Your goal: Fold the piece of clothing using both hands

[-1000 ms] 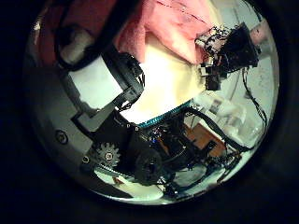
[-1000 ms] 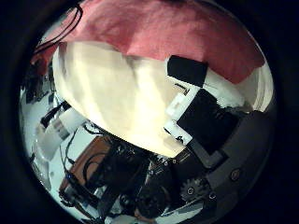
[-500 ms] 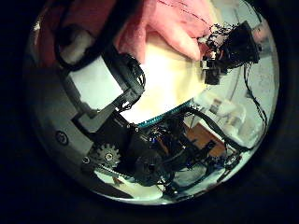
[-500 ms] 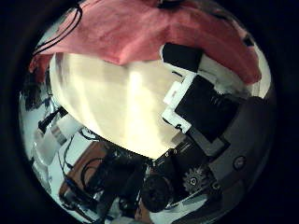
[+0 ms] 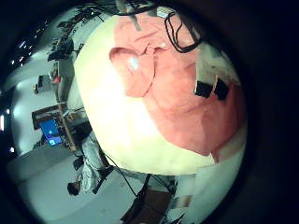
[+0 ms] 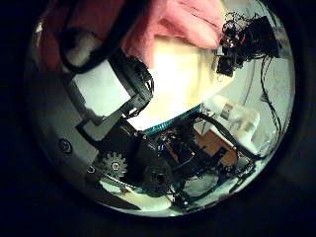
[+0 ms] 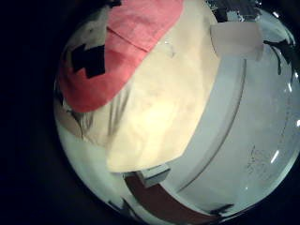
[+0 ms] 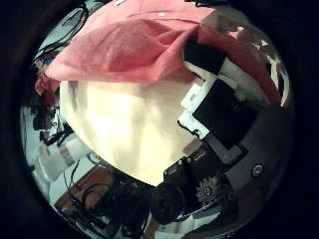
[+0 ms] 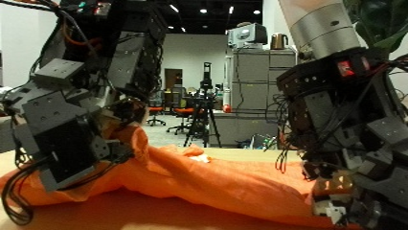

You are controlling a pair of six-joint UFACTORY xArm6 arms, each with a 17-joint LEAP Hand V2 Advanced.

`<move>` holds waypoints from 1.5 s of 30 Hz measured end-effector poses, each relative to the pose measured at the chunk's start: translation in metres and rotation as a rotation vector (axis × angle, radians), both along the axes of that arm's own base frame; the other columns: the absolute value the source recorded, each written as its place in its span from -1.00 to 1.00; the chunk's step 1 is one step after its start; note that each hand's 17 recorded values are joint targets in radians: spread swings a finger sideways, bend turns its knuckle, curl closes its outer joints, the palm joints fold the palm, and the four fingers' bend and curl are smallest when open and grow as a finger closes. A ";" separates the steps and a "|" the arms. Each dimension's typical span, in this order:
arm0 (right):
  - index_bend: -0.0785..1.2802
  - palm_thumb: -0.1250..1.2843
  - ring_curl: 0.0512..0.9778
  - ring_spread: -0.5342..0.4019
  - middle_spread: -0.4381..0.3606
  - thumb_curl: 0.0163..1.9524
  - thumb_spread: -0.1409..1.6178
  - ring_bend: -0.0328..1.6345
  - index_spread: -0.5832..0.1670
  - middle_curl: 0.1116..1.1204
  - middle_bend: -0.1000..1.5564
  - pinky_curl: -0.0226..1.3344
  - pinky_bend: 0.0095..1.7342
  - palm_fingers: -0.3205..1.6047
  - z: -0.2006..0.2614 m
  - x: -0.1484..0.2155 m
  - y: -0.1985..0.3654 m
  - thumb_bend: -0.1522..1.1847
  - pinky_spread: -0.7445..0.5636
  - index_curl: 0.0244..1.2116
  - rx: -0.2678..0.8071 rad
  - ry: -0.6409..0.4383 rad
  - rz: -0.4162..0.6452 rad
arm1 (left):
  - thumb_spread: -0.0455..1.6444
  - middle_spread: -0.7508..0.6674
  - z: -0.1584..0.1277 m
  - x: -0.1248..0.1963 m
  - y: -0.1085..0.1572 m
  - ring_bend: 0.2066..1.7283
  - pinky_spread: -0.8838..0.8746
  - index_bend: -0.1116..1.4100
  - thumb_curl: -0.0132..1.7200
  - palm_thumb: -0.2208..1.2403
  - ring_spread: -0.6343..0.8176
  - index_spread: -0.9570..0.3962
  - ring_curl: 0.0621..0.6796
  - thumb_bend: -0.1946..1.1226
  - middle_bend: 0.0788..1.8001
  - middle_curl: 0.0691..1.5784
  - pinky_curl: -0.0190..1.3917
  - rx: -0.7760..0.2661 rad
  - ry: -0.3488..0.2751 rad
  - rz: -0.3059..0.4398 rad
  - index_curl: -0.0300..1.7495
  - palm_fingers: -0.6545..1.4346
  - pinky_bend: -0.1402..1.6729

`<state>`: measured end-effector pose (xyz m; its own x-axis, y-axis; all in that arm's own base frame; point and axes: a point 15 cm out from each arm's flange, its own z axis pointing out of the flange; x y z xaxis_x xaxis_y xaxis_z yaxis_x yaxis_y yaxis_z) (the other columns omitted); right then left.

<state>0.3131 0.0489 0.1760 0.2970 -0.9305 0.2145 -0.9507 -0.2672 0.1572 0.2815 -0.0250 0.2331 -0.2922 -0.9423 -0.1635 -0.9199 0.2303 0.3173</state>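
An orange piece of clothing (image 9: 216, 182) lies bunched along the table between both hands. My left hand (image 9: 77, 125) has its fingers curled on one end, which rises to it (image 9: 127, 144). My right hand (image 9: 345, 144) grips the other end low at the table. In the right thumb side palm view the cloth (image 8: 130, 50) is gathered against a finger (image 8: 209, 65). In the left thumb side palm view the cloth (image 6: 183, 20) is close, with another hand (image 6: 242, 49) at its edge. The left little finger side palm view shows the cloth (image 5: 177, 103) on the table (image 5: 121, 121).
The pale table top shows in the right thumb side palm view (image 8: 130, 124), and its edge shows in the right little finger side palm view (image 7: 202, 122). Grey cabinets (image 9: 249, 86) and a tripod (image 9: 204, 110) stand behind the table.
In the right thumb side palm view the cloth has risen and bunched closer against the finger. In the left thumb side palm view the other hand has shifted outward along the cloth's edge.
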 end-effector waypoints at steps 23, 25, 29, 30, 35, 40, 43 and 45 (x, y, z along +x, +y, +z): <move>0.50 0.73 0.69 -0.41 -0.39 -0.38 0.43 0.57 -0.38 0.74 0.56 0.37 0.41 0.42 0.133 -0.024 -0.018 -0.79 -0.24 0.79 -0.008 -0.071 -0.058 | 0.38 -0.64 0.098 -0.019 -0.005 0.00 -0.81 -0.31 0.96 0.18 -0.90 -0.59 0.18 -0.35 0.14 -0.39 -0.32 0.020 0.081 -0.079 -0.02 0.78 0.35; 0.49 0.73 0.70 -0.41 -0.38 -0.37 0.43 0.57 -0.37 0.74 0.56 0.38 0.40 0.43 0.138 -0.016 -0.015 -0.79 -0.24 0.79 -0.007 -0.077 -0.058 | 0.38 -0.64 0.101 -0.012 -0.006 0.00 -0.81 -0.31 0.97 0.18 -0.90 -0.59 0.18 -0.35 0.14 -0.39 -0.32 0.024 0.075 -0.077 -0.02 0.78 0.35; 0.49 0.73 0.71 -0.41 -0.37 -0.36 0.43 0.57 -0.36 0.73 0.56 0.39 0.40 0.43 0.147 0.003 -0.009 -0.79 -0.24 0.80 -0.006 -0.083 -0.060 | 0.38 -0.64 0.105 0.007 -0.004 0.00 -0.80 -0.31 0.97 0.17 -0.90 -0.59 0.18 -0.35 0.14 -0.39 -0.32 0.055 0.065 -0.072 -0.02 0.78 0.35; 0.49 0.73 0.71 -0.41 -0.37 -0.36 0.43 0.57 -0.35 0.73 0.56 0.40 0.39 0.43 0.148 0.008 -0.009 -0.79 -0.24 0.80 -0.008 -0.081 -0.062 | 0.38 -0.64 0.106 0.011 -0.003 0.00 -0.80 -0.31 0.97 0.17 -0.90 -0.59 0.18 -0.35 0.14 -0.39 -0.32 0.064 0.063 -0.071 -0.02 0.78 0.35; 0.49 0.74 0.73 -0.41 -0.36 -0.35 0.43 0.56 -0.36 0.72 0.56 0.42 0.38 0.42 0.147 0.026 -0.016 -0.78 -0.25 0.81 -0.029 -0.083 -0.077 | 0.38 -0.64 0.106 0.029 -0.004 0.00 -0.80 -0.30 0.97 0.17 -0.90 -0.58 0.18 -0.34 0.14 -0.38 -0.32 0.081 0.048 -0.070 -0.01 0.78 0.35; 0.49 0.73 0.74 -0.42 -0.35 -0.35 0.44 0.56 -0.36 0.72 0.55 0.44 0.37 0.42 0.144 0.042 -0.015 -0.79 -0.25 0.82 -0.038 -0.069 -0.083 | 0.39 -0.64 0.102 0.055 0.000 0.00 -0.79 -0.31 0.97 0.17 -0.90 -0.58 0.18 -0.33 0.14 -0.38 -0.31 0.104 0.035 -0.064 -0.01 0.78 0.35; 0.48 0.73 0.74 -0.42 -0.35 -0.34 0.44 0.56 -0.36 0.72 0.55 0.45 0.37 0.42 0.143 0.056 -0.013 -0.79 -0.25 0.82 -0.042 -0.062 -0.088 | 0.39 -0.64 0.099 0.072 0.000 0.00 -0.79 -0.32 0.97 0.17 -0.90 -0.58 0.19 -0.33 0.14 -0.38 -0.31 0.111 0.030 -0.063 -0.01 0.77 0.36; 0.48 0.73 0.75 -0.42 -0.35 -0.34 0.44 0.56 -0.36 0.72 0.55 0.46 0.36 0.42 0.142 0.066 -0.013 -0.79 -0.26 0.83 -0.045 -0.058 -0.093 | 0.39 -0.63 0.096 0.081 0.000 0.00 -0.79 -0.31 0.97 0.17 -0.90 -0.58 0.19 -0.32 0.14 -0.38 -0.31 0.113 0.028 -0.062 0.00 0.77 0.36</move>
<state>0.3789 0.0354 0.3184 0.1958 -0.9425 0.2709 -0.9789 -0.1714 0.1114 0.3623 -0.0250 0.3292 -0.3549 -0.8985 -0.2585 -0.8957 0.2475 0.3694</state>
